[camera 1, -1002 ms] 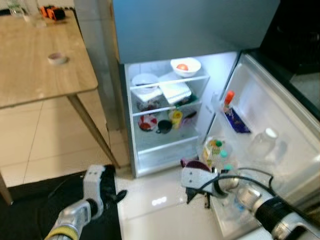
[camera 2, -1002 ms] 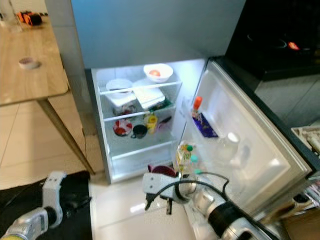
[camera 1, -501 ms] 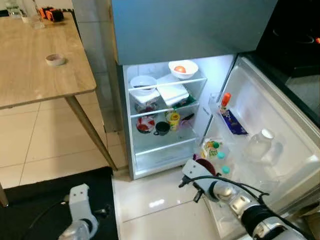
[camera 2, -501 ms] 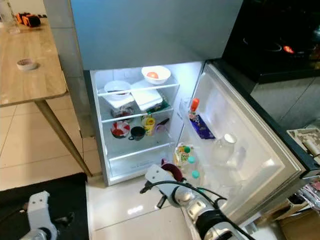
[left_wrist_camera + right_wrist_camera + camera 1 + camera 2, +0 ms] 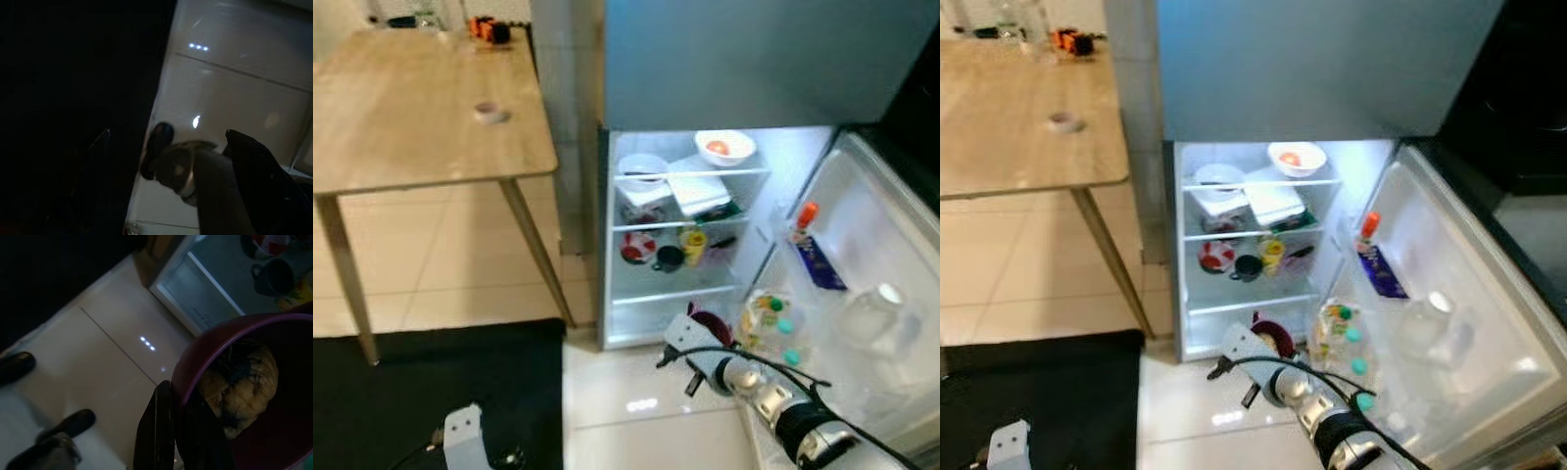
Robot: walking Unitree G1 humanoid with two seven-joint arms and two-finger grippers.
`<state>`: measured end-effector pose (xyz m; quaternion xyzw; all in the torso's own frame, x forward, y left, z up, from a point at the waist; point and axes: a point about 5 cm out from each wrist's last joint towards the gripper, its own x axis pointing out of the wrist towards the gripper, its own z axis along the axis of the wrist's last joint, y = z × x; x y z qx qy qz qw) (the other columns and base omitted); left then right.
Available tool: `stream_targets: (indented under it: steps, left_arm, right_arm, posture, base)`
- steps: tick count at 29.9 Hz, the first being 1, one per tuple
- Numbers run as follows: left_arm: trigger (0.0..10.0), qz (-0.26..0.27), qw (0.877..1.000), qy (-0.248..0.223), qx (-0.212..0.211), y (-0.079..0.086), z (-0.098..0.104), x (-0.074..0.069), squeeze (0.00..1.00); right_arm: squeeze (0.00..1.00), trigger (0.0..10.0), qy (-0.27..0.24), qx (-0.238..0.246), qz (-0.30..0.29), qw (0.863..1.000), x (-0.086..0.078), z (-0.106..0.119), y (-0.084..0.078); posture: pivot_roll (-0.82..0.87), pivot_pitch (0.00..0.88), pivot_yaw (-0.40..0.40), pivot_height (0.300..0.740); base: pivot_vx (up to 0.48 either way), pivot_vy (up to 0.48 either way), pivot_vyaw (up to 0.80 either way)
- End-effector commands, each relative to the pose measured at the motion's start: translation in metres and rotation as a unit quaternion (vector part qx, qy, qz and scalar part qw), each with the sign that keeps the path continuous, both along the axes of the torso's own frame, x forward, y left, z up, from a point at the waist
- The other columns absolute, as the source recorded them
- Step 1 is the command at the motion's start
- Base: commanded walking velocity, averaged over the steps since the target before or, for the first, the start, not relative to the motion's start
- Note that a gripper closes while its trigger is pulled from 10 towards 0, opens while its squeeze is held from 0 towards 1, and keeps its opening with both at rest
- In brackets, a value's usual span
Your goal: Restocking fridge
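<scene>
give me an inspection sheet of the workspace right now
surface: pale tiled floor; black mat by the left arm
job's things: fridge open, lit shelves stocked; purple bowl holding a brown lump of food
clutter: wooden table with a small roll and bottles
grippers: right gripper clamps the purple bowl's rim, low before the fridge; left gripper hangs idle
cables: black cable loops along the right arm
surroundings: door shelves hold bottles and a jug

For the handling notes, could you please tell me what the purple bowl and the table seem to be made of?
Purple bowl: probably plastic, judging by its smooth, thin, evenly coloured rim; glazed ceramic is possible. Table: light wood or wood-look laminate, with visible grain and a matte top.
</scene>
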<state>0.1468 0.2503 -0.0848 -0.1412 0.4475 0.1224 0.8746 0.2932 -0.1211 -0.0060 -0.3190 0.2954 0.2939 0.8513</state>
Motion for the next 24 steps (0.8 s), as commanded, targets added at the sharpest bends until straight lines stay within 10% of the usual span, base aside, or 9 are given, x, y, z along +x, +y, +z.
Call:
stream_targets:
  steps: [1, 10, 24]
  left_arm:
    - [10.0, -0.007, 1.000, 0.006, -0.010, -0.010, -0.003, 0.001, 0.00]
    - [10.0, -0.024, 0.999, -0.002, -0.024, -0.018, -0.003, 0.006, 0.00]
    - [10.0, -0.034, 0.999, -0.006, -0.032, -0.023, -0.003, 0.007, 0.00]
  right_arm:
    - [0.00, 10.0, -0.011, -0.043, -0.032, 0.999, 0.006, 0.003, -0.022]
    - [0.00, 10.0, -0.034, -0.120, -0.157, 0.980, 0.016, 0.023, -0.104]
    - [0.00, 10.0, -0.049, -0.157, -0.265, 0.950, 0.007, 0.051, -0.184]
  posture:
    - [0.03, 0.000, -0.069, 0.740]
    - [0.01, 0.000, -0.069, 0.740]
    - [-0.01, 0.000, -0.062, 0.740]
  base:
    - [0.000, 0.000, 0.00]
    - [0.000, 0.000, 0.00]
    - [0.000, 0.000, 0.00]
